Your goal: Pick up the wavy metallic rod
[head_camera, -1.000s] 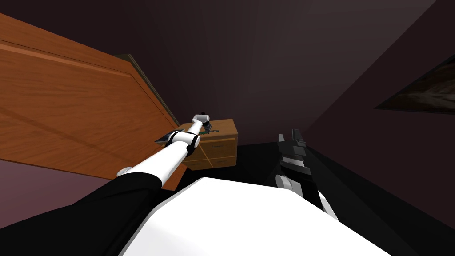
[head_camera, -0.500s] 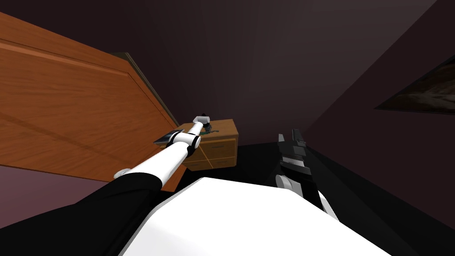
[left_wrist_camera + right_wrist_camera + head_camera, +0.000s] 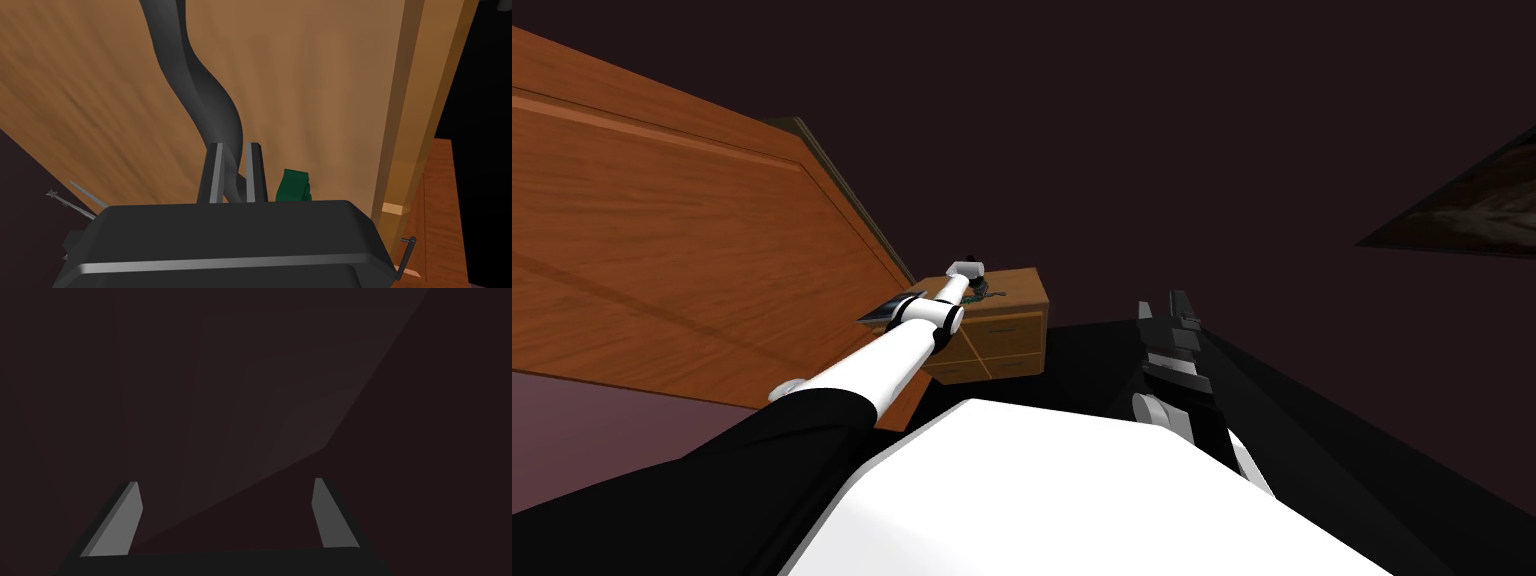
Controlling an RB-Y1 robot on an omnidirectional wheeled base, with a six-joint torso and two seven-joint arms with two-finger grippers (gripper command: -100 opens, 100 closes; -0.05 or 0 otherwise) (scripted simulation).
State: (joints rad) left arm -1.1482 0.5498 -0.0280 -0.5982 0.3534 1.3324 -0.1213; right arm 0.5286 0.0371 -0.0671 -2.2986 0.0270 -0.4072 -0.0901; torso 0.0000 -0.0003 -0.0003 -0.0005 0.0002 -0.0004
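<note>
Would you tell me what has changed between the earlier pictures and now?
Very little. The left arm dipped slightly a second ago and has held since; the far wall now looks darker. The left hand stays at the rod on the wooden stand, and is shut on it now. The right hand stays raised and open.

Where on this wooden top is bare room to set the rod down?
Two bare patches on the wooden top: between the wavy rod and the pale edge strip, beyond the green object, and across the rod toward the dark wall. Crowded around the left gripper: green object and thin spiked pin.
</note>
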